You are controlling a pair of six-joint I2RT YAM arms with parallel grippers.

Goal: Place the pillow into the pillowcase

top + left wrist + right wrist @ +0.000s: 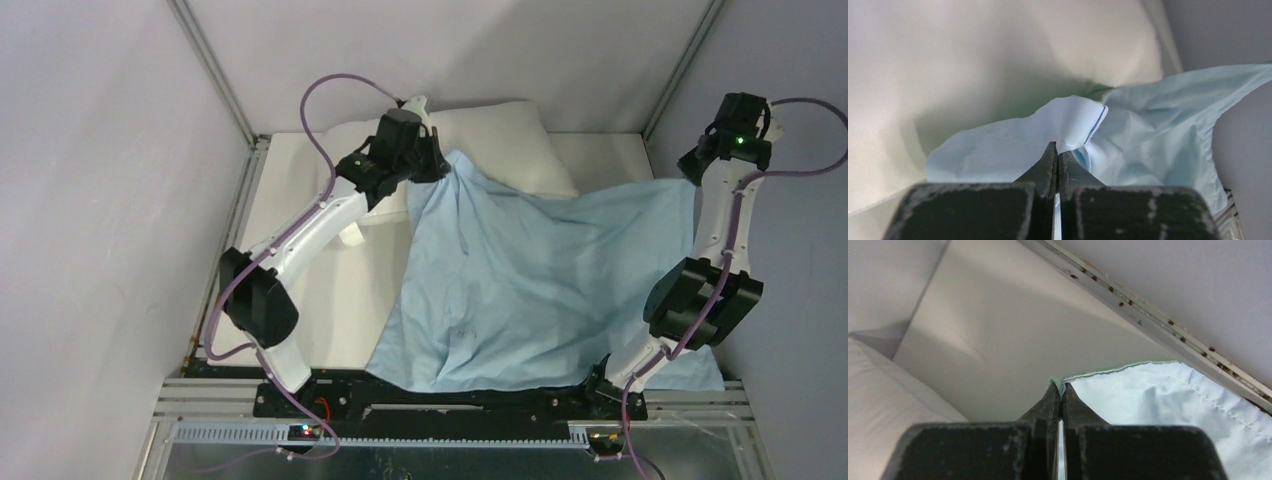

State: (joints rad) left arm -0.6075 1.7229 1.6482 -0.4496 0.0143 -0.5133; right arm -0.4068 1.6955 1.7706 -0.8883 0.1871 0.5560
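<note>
At the far edge of the table [335,300], left gripper [1057,147] is clamped on the pillowcase [540,270] hem beside the pillow [490,130]; right gripper [1062,387] pinches the opposite corner, stretching the mouth wide, I'd say, pillow mostly outside.

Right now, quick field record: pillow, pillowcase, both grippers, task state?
pillow: far side of the table, outside the pillowcase
pillowcase: spread out wrinkled over the table, near and right of the pillow
left gripper: shut on a pillowcase edge, close by the pillow
right gripper: shut on a pillowcase corner, far right
task state: pillow not yet inside
</note>
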